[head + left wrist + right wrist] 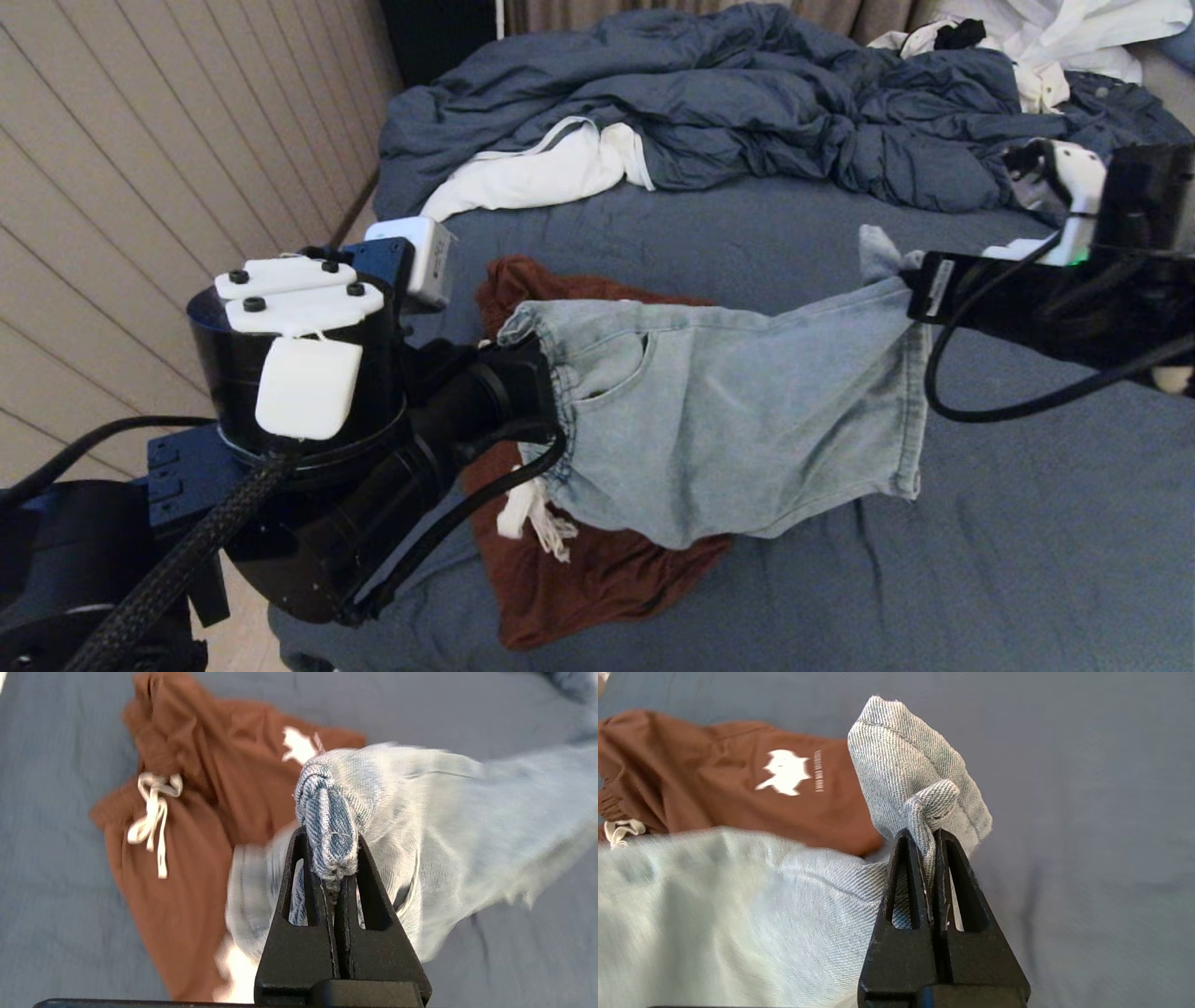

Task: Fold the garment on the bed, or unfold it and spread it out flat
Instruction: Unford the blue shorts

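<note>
Pale denim shorts (738, 411) held stretched between both hands above the bed (1027, 523).

The left hand (334, 870) is clamped tight on a bunched corner of the waistband; the right hand (930, 851) is clamped tight on a fold of the leg hem at the other end; the shorts hang in the air between them, sagging toward the slate-blue sheet; under them lie rust-brown shorts (597, 579) with a pale drawstring (154, 812), flat on the sheet; the rumpled blue duvet (747, 103) is heaped at the far side, white lining showing.
</note>
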